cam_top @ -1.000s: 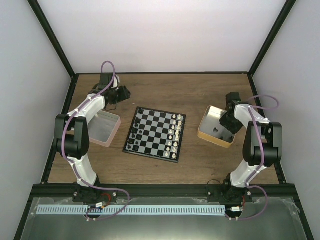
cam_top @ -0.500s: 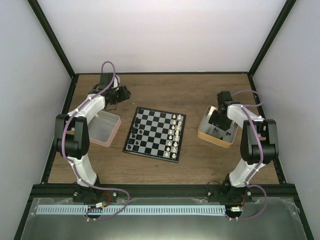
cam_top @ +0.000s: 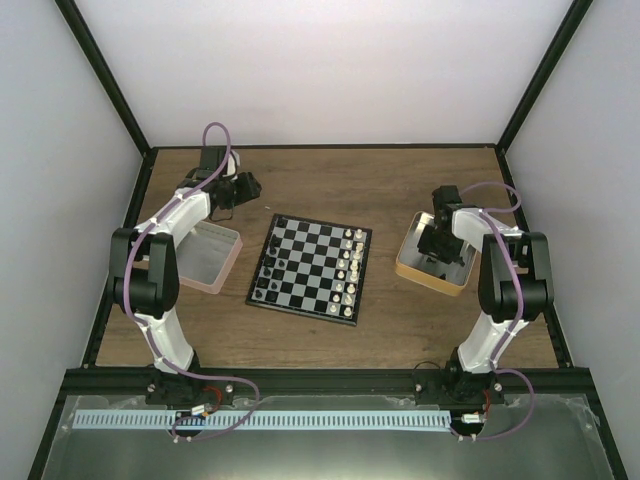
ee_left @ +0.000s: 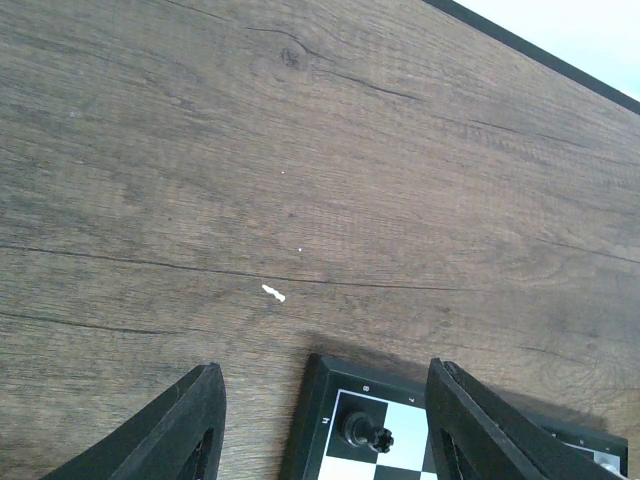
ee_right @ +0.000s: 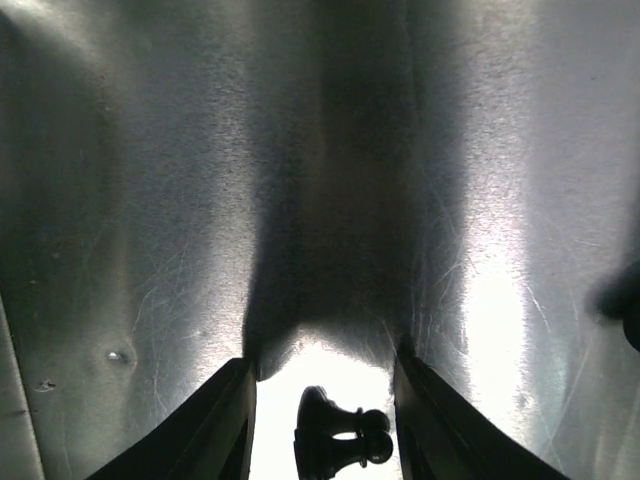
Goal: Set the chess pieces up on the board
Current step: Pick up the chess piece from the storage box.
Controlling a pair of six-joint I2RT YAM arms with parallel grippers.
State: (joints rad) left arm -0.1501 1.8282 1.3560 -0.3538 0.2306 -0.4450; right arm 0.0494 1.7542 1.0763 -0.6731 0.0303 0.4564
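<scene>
Right wrist cam: right claw [ee_right: 322,362] is sitting down inside the tray [ee_right: 150,200], fingers part open and straddling a black chess piece [ee_right: 335,440] that's lying on the metal floor. A gap is showing on one side, so it isn't gripping yet; looks like it's lining up for the pick. A dark blob [ee_right: 622,300] is peeking in at the frame's right edge, maybe another piece, can't tell. Top view: the tray is sitting just right of the board [cam_top: 310,265], which is carrying black pieces [cam_top: 265,285] down its left side and white ones [cam_top: 350,265] down its right. Left claw [ee_left: 325,368] is hanging open and empty over the table [ee_left: 300,150] at the board's far-left corner, likely parking clear of the work. Versus a second ago: right claw is now working over the tray's middle instead of its right rim; left claw isn't moving.
</scene>
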